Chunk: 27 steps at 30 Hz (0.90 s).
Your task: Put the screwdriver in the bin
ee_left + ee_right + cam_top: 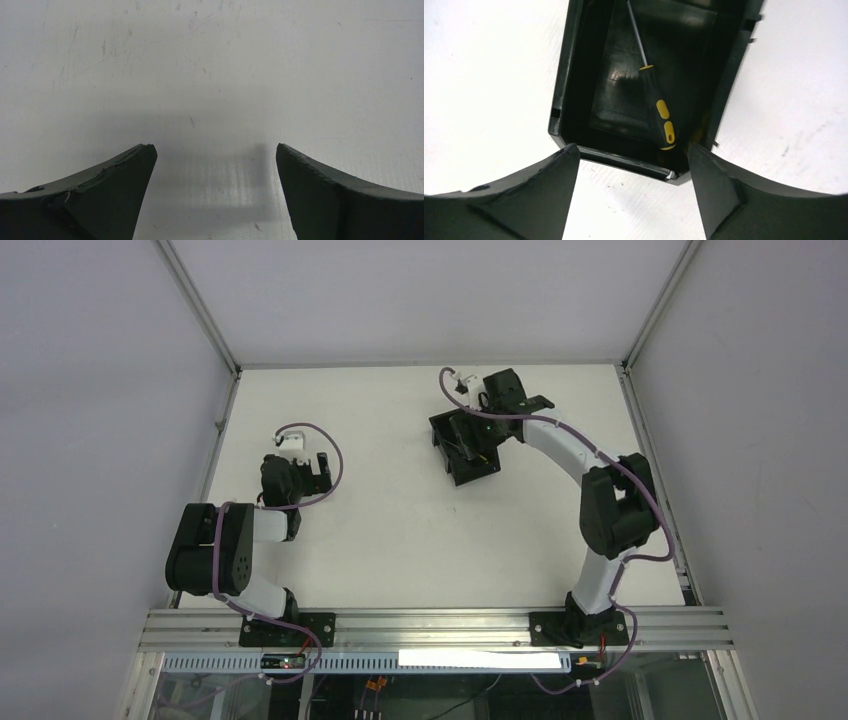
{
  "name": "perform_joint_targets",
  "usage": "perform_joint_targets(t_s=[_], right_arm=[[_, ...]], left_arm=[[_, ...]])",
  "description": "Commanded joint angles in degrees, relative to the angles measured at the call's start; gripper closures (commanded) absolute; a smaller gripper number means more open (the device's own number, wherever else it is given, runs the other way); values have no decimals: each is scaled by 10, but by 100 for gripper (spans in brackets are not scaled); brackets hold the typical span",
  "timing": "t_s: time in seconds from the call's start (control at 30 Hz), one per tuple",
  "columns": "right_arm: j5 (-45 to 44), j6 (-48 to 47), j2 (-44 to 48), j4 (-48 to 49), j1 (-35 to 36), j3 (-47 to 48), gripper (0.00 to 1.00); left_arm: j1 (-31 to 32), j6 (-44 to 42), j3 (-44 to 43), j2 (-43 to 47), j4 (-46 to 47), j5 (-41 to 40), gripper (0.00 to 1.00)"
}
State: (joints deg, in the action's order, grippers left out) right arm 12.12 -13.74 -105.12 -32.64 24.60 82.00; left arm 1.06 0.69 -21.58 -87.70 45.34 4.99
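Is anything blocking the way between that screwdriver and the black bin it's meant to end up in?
Nothing visible does. The screwdriver lies inside the bin, slanted across its floor, with the handle by the wall nearest the right gripper. That gripper hangs above the bin with its fingers apart, holding nothing.

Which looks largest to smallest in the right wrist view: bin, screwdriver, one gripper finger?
1. bin
2. gripper finger, though it sits right at the camera and is cut off by the frame, so this rank is unsure
3. screwdriver, lying inside the bin
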Motion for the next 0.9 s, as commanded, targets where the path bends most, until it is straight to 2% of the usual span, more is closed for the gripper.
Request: perform_joint_targets(t_s=[0.0,0.07,0.13,0.23,0.6,0.87], right_arm=[[-96,116,75,4,2,43,10],[-157,162,78,-28,-4,60,2],[-196,207,80,-56,-17,70,1],[-196,245,82,-78,-60,66,1],[-181,236,113,-22,-230,-15,1],[-216,228,125,-25,-244,-22,1]], left_arm=[[1,1,1,13,15,1,1],[1,1,1,13,16,1,1],[1,1,0,13,16,1,1],[1,1,1,13,15,1,1],[1,1,1,13,15,1,1],[1,1,1,13,15,1,1]])
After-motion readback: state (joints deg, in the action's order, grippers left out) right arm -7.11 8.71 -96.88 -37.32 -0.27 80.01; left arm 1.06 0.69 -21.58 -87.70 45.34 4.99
